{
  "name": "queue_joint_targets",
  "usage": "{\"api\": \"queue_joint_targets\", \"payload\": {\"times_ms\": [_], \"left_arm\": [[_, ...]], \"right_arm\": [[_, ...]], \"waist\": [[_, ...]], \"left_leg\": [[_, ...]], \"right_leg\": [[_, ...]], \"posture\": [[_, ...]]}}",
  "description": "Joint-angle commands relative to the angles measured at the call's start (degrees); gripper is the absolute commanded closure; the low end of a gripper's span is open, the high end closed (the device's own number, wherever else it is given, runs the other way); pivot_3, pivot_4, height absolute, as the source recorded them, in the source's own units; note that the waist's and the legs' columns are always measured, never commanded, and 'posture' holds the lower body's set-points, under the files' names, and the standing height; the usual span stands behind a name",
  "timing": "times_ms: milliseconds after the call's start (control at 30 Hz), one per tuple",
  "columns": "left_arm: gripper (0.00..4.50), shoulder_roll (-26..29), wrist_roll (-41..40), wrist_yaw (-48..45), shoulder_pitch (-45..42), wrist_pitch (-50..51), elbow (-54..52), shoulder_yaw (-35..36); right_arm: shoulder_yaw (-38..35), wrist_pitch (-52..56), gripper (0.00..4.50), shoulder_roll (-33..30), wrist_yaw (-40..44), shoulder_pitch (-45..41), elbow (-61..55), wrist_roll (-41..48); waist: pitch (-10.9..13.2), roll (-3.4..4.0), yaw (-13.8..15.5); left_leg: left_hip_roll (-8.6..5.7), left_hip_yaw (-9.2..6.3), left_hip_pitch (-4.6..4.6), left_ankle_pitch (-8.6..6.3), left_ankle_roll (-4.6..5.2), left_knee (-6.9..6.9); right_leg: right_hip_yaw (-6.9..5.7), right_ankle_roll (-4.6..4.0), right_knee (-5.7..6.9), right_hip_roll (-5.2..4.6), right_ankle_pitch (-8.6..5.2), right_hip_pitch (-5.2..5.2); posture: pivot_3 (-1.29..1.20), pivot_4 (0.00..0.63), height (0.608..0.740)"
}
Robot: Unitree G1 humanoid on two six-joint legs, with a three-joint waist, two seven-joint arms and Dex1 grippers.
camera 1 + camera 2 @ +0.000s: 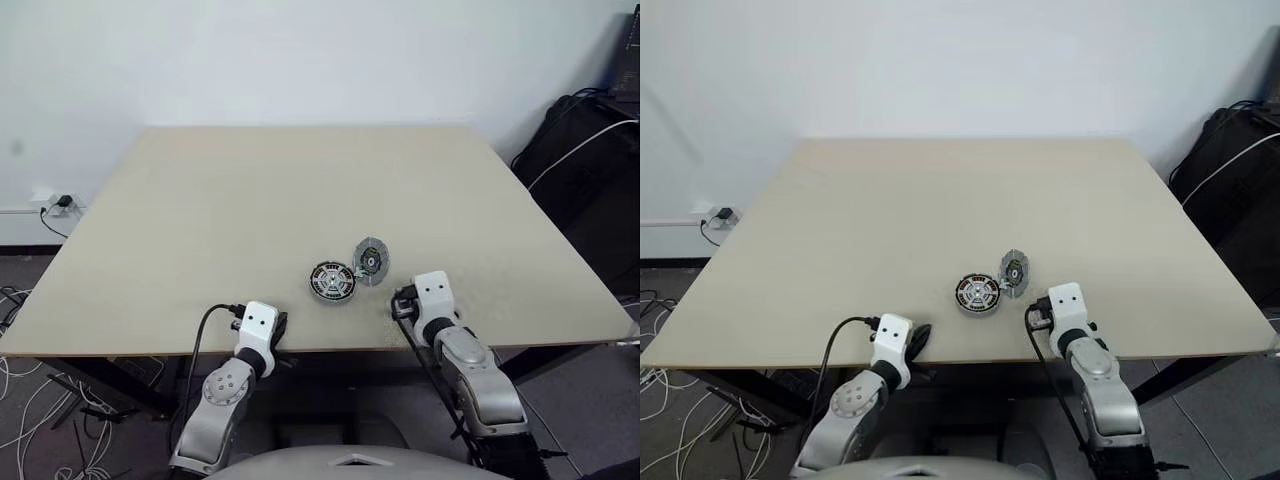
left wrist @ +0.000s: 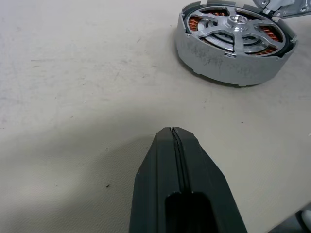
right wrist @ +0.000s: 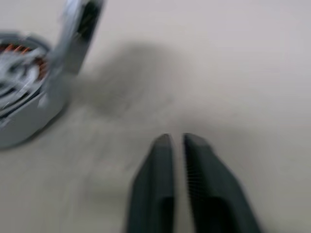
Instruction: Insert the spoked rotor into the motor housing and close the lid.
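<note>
While both claws sit at the near edge of the surface (image 1: 200, 200), neither holds anything: left claw (image 2: 174, 133) clenched tight on nothing, right claw (image 3: 174, 141) fingers drawn almost together, a thin gap between them, nothing inside. Left claw is just inside the near edge, right claw a bit further in, near the parts.

Just beyond them, motor housing (image 1: 332, 282) rests flat on the surface; spoked rotor (image 2: 236, 29) already sits inside it, copper windings showing between the spokes. Lid (image 1: 371, 261) stands tilted on edge, leaning against the housing's far-right side, touching its rim, not closed.

Step in hand, as I judge it: insertion done, lid closing left. The next move calls for the right claw to reach the leaning lid and tip or press it down flat over the rotor; left claw could steady the housing so it doesn't slide.

Room: the parts lie in the near half of the surface, away from the side edges. Far half bare, lots of space. Dark bags beyond the right edge, wall behind.
</note>
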Motion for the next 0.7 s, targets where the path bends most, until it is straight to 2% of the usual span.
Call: {"api": "queue_joint_targets", "payload": {"times_ms": [33, 167, 333, 533, 700], "left_arm": [[4.50, -0.43, -0.21, 0.10, -0.84, -0.28, -1.83, -0.28], [4.50, -0.42, -0.17, 0.02, -1.03, -0.20, -1.71, -0.36], [4.50, -0.43, -0.08, 0.17, -1.04, -0.08, -1.77, -0.35], [4.50, -0.36, -0.04, 0.60, -0.51, -0.04, -2.16, -0.04], [4.50, -0.37, -0.04, 0.75, -0.19, -0.07, -2.24, -0.21]], "right_arm": [[-1.46, -2.62, 4.47, 1.58, -3.47, -3.56, 0.55, -1.36], [-0.52, -4.79, 4.47, 3.43, -5.95, -6.54, 3.21, -3.30], [0.77, -5.86, 4.47, 5.05, -5.00, -10.30, 7.07, -3.35], [3.49, -4.65, 4.47, 4.08, 10.58, -11.03, 5.12, 5.66], [5.62, -2.14, 4.47, 3.24, 16.65, -10.21, 1.25, 9.68]], "waist": [[0.00, 0.00, -0.05], [-0.01, 0.02, -0.11], [-0.03, 0.04, -0.24], [-0.03, 0.05, -0.55], [-0.04, 0.06, -0.66]], "left_leg": [[0.00, 0.01, 0.00, 0.00, 0.00, 0.00], [0.00, 0.00, -0.01, 0.00, 0.00, 0.00], [-0.01, 0.02, -0.01, 0.00, 0.00, 0.00], [0.01, -0.01, 0.02, 0.00, 0.01, 0.00], [0.02, 0.00, 0.05, 0.00, 0.01, 0.00]], "right_leg": [[0.00, 0.00, 0.01, 0.00, 0.00, 0.00], [0.01, 0.00, 0.00, 0.01, 0.00, 0.00], [0.04, 0.00, 0.00, 0.03, 0.01, 0.00], [0.04, 0.00, 0.00, 0.05, 0.01, 0.05], [0.04, 0.00, 0.00, 0.06, 0.01, 0.05]], "posture": [[0.00, 0.000, 0.740], [0.00, 0.000, 0.740], [0.00, 0.000, 0.740], [0.00, 0.000, 0.740], [0.00, 0.000, 0.740]]}}
